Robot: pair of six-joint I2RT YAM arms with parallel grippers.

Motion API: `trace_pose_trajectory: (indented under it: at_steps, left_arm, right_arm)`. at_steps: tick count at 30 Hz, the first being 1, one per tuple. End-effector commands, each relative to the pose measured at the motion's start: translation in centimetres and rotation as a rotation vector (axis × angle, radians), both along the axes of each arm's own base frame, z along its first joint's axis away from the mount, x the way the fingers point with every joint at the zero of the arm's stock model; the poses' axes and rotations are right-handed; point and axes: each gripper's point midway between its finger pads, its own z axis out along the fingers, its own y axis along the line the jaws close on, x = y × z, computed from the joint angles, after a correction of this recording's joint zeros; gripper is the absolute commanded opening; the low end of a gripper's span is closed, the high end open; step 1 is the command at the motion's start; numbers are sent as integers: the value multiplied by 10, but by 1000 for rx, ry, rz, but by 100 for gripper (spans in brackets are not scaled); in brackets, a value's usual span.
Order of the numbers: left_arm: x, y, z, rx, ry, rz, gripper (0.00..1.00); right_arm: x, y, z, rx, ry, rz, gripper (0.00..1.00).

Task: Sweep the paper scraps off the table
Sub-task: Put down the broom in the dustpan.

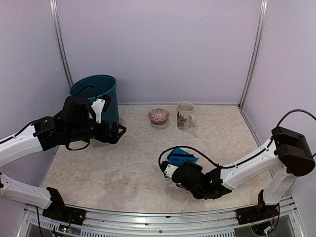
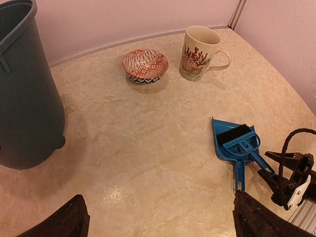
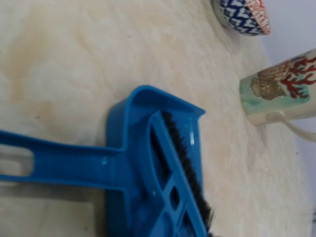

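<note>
Two-arm station seen from above, read from near edge to far wall. The silver frame edge (image 1: 163, 217) carries both arm bases.

The right arm folds at its elbow over the table's right edge and runs low and leftward across the near half of the table (image 1: 98, 173). The right gripper (image 2: 269, 165) sits at the handle end of the blue dustpan (image 2: 219, 143). Its jaws are partly spread, and the brush's handle tip lies at their mouth; whether they touch it cannot be told. The brush (image 2: 244, 145) rests inside the dustpan, bristles toward the far side.

The left arm enters from the left edge, forearm raised above the left half of the table. The left gripper (image 1: 120, 133) points right with its jaws at full spread and nothing between them, well apart from the dustpan. A broad bare stretch of table lies between the two grippers and in front of the dustpan.

Farther back stand a patterned bowl (image 1: 158, 116) and, just right of it, a mug (image 1: 185, 115). A teal bin (image 1: 96, 91) fills the far left corner, close behind the left wrist.

The paper scraps cannot be made out in any view.
</note>
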Motion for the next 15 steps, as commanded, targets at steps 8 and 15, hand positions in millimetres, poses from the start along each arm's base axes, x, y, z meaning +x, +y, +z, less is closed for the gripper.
trace_pose_trajectory:
  at_steps: [8, 15]
  left_arm:
    - [7, 4, -2, 14, -18, 11, 99]
    - [6, 4, 3, -9, -22, 1, 99]
  right_arm:
    - [-36, 16, 27, 130, 92, 28, 60]
    - [-48, 17, 60, 266, 174, 67, 78]
